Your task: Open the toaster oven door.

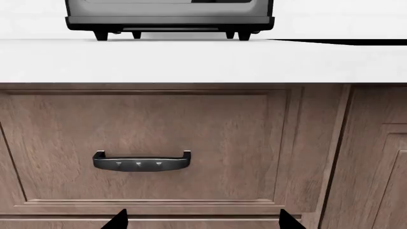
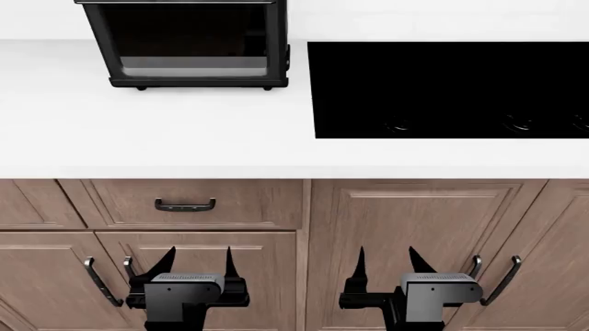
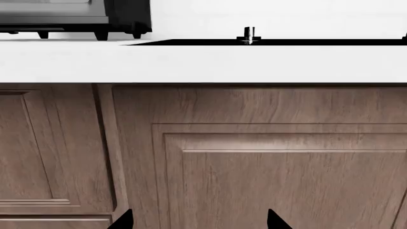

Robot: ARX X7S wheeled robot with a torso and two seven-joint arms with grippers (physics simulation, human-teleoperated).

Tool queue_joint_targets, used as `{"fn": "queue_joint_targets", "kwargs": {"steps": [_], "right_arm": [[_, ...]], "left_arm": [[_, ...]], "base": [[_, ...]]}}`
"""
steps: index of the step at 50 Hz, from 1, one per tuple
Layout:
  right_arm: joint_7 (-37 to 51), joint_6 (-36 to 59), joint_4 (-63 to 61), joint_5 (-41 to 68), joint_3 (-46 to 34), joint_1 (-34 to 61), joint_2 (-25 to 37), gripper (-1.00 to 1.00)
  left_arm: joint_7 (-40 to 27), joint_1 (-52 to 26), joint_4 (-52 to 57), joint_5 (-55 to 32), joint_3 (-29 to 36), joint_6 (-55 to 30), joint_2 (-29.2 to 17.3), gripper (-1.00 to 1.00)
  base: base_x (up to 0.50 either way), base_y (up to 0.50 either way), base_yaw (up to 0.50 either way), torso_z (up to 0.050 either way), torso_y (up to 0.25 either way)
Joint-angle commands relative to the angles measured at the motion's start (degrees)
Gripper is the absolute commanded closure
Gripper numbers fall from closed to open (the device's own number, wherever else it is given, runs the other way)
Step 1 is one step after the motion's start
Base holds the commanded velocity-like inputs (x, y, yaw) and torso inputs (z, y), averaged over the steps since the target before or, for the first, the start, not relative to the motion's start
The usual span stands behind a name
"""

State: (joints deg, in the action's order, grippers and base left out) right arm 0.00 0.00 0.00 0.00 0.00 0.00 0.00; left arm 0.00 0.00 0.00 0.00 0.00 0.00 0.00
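The black toaster oven [image 2: 189, 45] stands at the back left of the white counter. Its dark glass door [image 2: 189, 41] is upright against the front; only the edge of the top bar shows at the frame's top. Its lower front and small feet show in the left wrist view [image 1: 170, 19], and a corner shows in the right wrist view [image 3: 76, 16]. My left gripper [image 2: 196, 261] and right gripper [image 2: 385, 261] are both open and empty, low in front of the brown cabinet doors, well below and short of the oven.
A flat black cooktop [image 2: 448, 89] lies in the counter to the oven's right. The white counter [image 2: 138, 138] overhangs a drawer with a dark handle [image 2: 185, 205] and wooden cabinet doors with bar handles [image 2: 101, 281] [image 2: 504, 279].
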Motion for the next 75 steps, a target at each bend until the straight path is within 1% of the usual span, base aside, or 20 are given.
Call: {"fn": "queue_joint_targets", "kwargs": {"steps": [1, 9, 11, 16, 23, 29, 37, 41, 47, 55, 75], "right_arm": [[1.23, 0.16, 0.17, 0.73, -1.12, 0.1, 0.91, -1.0], [2.81, 0.54, 0.4, 1.9, -2.95, 0.22, 2.42, -1.0], [3.03, 1.71, -0.78, 2.08, -3.25, 0.31, 2.81, -1.0], [3.1, 8.31, -6.34, 2.54, -3.05, 3.57, 4.66, -1.0], [2.89, 14.79, -10.1, 3.65, -2.58, 8.28, 6.61, -1.0], [2.58, 22.01, -14.13, 4.31, -1.83, 14.53, 8.8, -1.0], [1.83, 27.25, -14.04, 4.96, -1.76, 22.75, 10.48, -1.0], [1.54, 28.63, -13.84, 5.24, -1.95, 25.14, 10.88, -1.0], [1.4, 29.34, -14.06, 5.43, -2.37, 26.29, 11.21, -1.0], [1.49, 29.18, -14.49, 6.24, -2.08, 25.48, 11.22, -1.0], [2.09, 27.84, -12.84, 6.84, -2.84, 24.31, 11.02, -1.0]], "left_arm": [[-0.92, 0.03, -0.19, -0.9, 1.17, 0.17, -0.91, -1.0], [-2.2, 0.06, -0.09, -2.16, 3.04, -0.3, -2.52, -1.0], [-2.35, 0.02, 0.46, -2.45, 3.31, -0.84, -2.84, -1.0], [-2.56, -2.56, 6.18, -2.85, 3.63, -5.74, -4.18, -1.0], [-2.14, -9.09, 13.0, -4.15, 3.1, -14.89, -6.64, -1.0], [-0.82, -16.2, 17.5, -5.27, 3.16, -22.96, -8.87, -1.0], [0.21, -26.21, 17.42, -6.37, 2.95, -30.25, -10.73, -1.0], [0.38, -29.69, 16.74, -6.7, 2.88, -31.94, -11.11, -1.0], [0.42, -30.89, 16.92, -6.99, 2.98, -32.89, -11.51, -1.0], [-0.02, -30.43, 17.98, -7.15, 3.39, -33.75, -11.57, -1.0], [-0.86, -29.02, 17.78, -7.32, 4.0, -32.62, -11.88, -1.0]], "base": [[0.0, 0.0, 0.0, 0.0, 0.0], [0.0, 0.0, 0.0, 0.01, 0.0], [0.0, 0.0, 0.0, 0.05, 0.0], [0.0, 0.0, 0.0, 0.05, 0.0], [0.0, 0.0, 0.0, 0.05, 0.0], [0.0, 0.0, 0.0, 0.05, 0.0], [0.0, 0.0, 0.0, 0.05, 0.0], [0.0, 0.0, 0.0, 0.05, 0.0], [0.0, 0.0, 0.0, 0.05, 0.0], [0.0, 0.0, 0.0, 0.049, 0.0], [0.2, 0.0, 0.0, 0.0, 0.0]]}}
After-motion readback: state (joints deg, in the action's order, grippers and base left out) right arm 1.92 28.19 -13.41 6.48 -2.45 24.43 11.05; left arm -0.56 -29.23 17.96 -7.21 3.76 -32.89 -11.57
